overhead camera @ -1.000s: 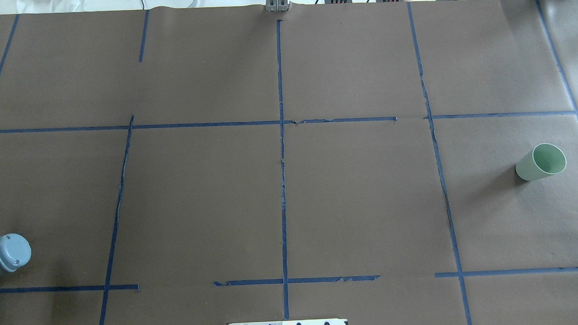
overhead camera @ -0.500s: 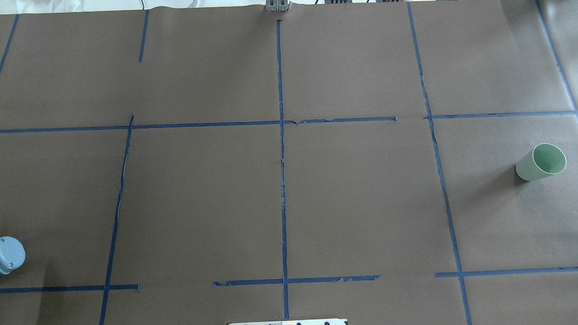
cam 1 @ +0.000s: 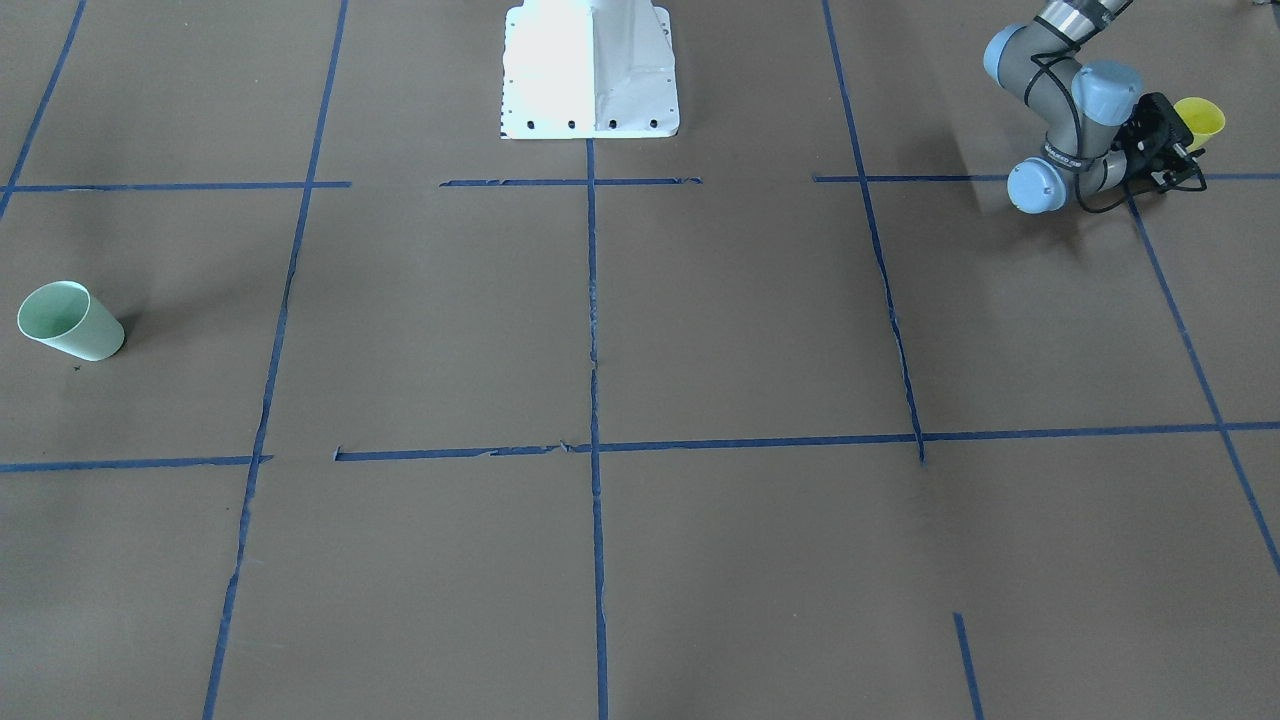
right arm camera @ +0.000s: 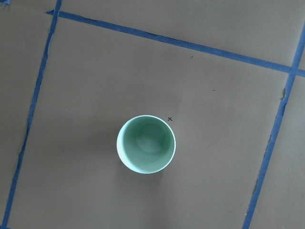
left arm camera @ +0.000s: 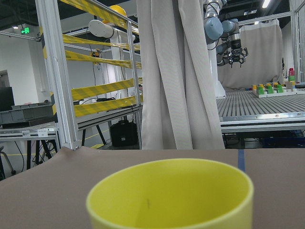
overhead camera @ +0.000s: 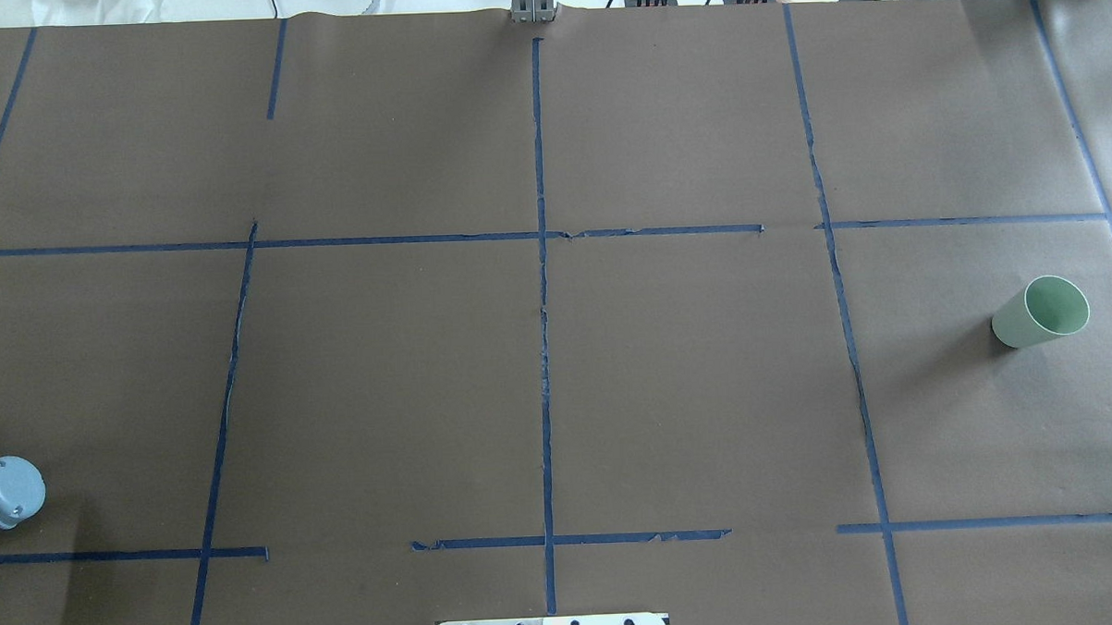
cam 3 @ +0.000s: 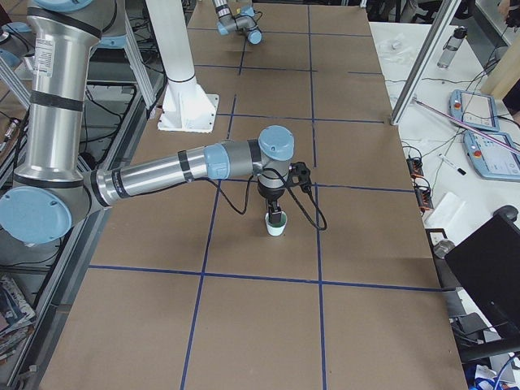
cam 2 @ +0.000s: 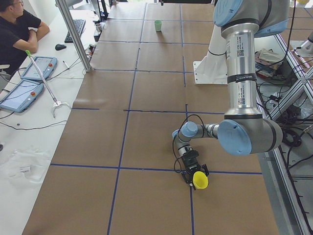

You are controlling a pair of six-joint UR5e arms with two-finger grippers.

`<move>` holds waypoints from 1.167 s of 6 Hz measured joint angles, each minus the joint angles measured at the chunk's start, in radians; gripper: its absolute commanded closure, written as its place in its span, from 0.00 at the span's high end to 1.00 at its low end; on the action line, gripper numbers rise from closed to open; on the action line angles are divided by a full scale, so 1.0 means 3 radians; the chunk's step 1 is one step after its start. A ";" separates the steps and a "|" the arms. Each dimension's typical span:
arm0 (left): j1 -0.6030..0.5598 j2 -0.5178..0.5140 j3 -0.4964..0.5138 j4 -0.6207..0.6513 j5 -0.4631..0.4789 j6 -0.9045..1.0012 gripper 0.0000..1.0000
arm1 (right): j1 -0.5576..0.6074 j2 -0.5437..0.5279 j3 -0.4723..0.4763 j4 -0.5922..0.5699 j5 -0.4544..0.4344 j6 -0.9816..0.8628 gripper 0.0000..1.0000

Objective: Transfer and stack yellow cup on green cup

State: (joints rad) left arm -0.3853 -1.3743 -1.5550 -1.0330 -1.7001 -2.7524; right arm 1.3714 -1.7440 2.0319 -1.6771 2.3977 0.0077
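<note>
The yellow cup (cam 1: 1200,118) stands upright on the brown table near the robot's left end, also in the exterior left view (cam 2: 200,180). It fills the bottom of the left wrist view (left arm camera: 171,195). My left gripper (cam 1: 1188,142) lies low and level, its jaws either side of the cup, and has closed on it. The green cup (overhead camera: 1042,312) stands upright far off at the table's right end (cam 1: 70,320). The right wrist view looks straight down into it (right arm camera: 146,143). My right gripper (cam 3: 276,218) shows only in the exterior right view, just over the green cup (cam 3: 276,230); I cannot tell its state.
Blue tape lines divide the brown table cover. The robot's white base plate (cam 1: 590,70) sits at the table's near middle edge. A side table with tablets (cam 2: 29,83), a metal post (cam 2: 73,34) and a seated person (cam 2: 17,27) lie beyond the far edge.
The left arm's elbow joint has slid down and left toward the edge of the overhead view, slowing. The green cup has not moved.
</note>
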 measured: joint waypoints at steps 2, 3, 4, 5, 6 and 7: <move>-0.0019 0.0123 -0.0239 0.0006 0.0295 0.0193 0.04 | 0.0000 -0.0001 0.0006 -0.0003 0.0004 0.0006 1.00; -0.0072 0.0127 -0.0285 -0.0019 0.0619 0.0354 0.04 | 0.0000 0.0000 0.0007 -0.0004 0.0005 0.0007 1.00; -0.0207 0.0122 -0.0297 -0.0140 0.1030 0.0597 0.04 | 0.0000 0.0003 0.0007 -0.0004 0.0005 0.0007 1.00; -0.0391 0.0115 -0.0297 -0.0347 0.1436 0.0847 0.04 | 0.0000 0.0010 0.0007 -0.0004 0.0002 0.0006 1.00; -0.0548 0.0110 -0.0285 -0.0660 0.1792 0.1103 0.04 | 0.0000 0.0018 0.0007 -0.0004 -0.0003 0.0002 1.00; -0.0698 0.0100 -0.0272 -0.1097 0.2054 0.1458 0.04 | 0.0000 0.0022 0.0001 -0.0005 -0.0003 0.0001 1.00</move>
State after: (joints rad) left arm -0.5947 -1.3444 -1.6365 -1.3620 -1.0838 -2.3151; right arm 1.3714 -1.7373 2.0320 -1.6786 2.3967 0.0079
